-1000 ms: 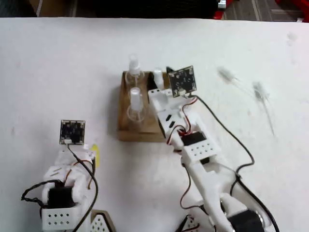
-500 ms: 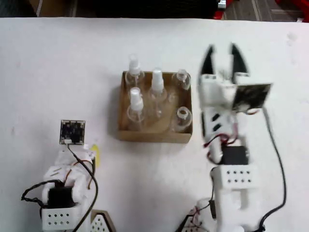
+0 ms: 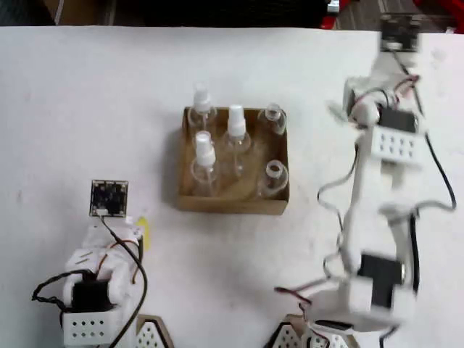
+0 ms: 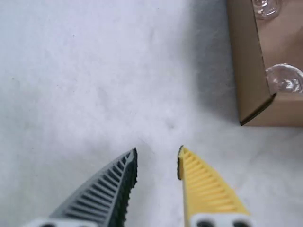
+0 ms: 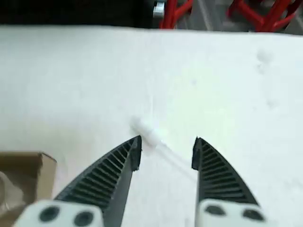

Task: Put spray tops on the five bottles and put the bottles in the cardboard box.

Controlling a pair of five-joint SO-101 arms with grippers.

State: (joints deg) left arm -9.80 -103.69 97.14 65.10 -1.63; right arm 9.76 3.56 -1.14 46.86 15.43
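Across the white table (image 3: pixel 87 87), my right gripper (image 5: pixel 165 153), swung away from the cardboard box (image 3: pixel 232 204), is hovering open and empty by a loose spray top (image 5: pixel 147 131). My left gripper (image 4: pixel 157 163) is idling open, empty.

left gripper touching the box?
Apart. The left wrist view shows bare table between the open left gripper and the box corner.
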